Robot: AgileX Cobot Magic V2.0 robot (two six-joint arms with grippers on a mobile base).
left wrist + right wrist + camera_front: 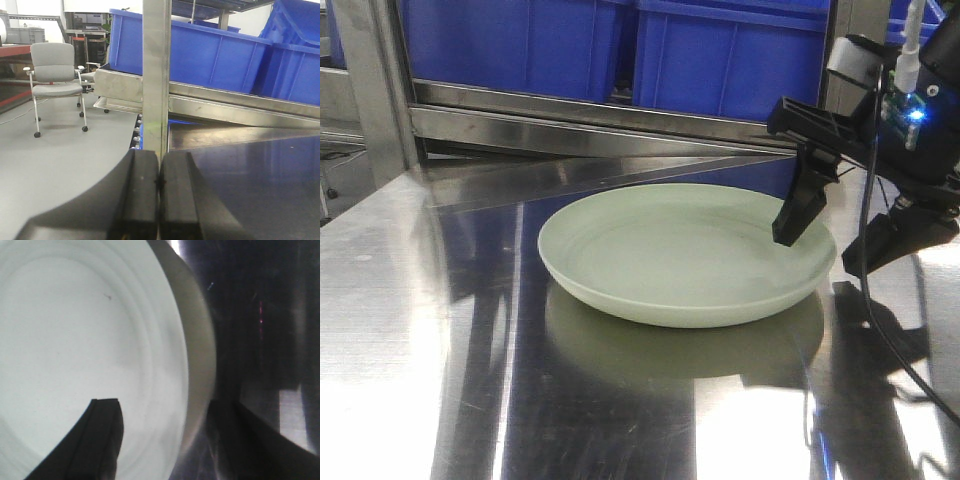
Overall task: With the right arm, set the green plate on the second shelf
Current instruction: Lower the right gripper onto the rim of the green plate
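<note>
The pale green plate [685, 255] lies flat on the steel table [410, 330], near its middle. My right gripper [830, 235] hangs open over the plate's right rim, one finger above the plate's inside and the other outside the rim. In the right wrist view the plate [90, 340] fills the left side, and the right gripper [165, 410] straddles its rim without closing on it. In the left wrist view my left gripper [159, 172] is shut with nothing between its fingers; it is not seen in the front view.
Blue bins [620, 45] sit on a steel shelf [600, 120] behind the table. A steel upright post [156, 75] stands right ahead of the left gripper. An office chair [55, 75] stands on the floor at far left. A black cable [880, 300] hangs beside the right arm.
</note>
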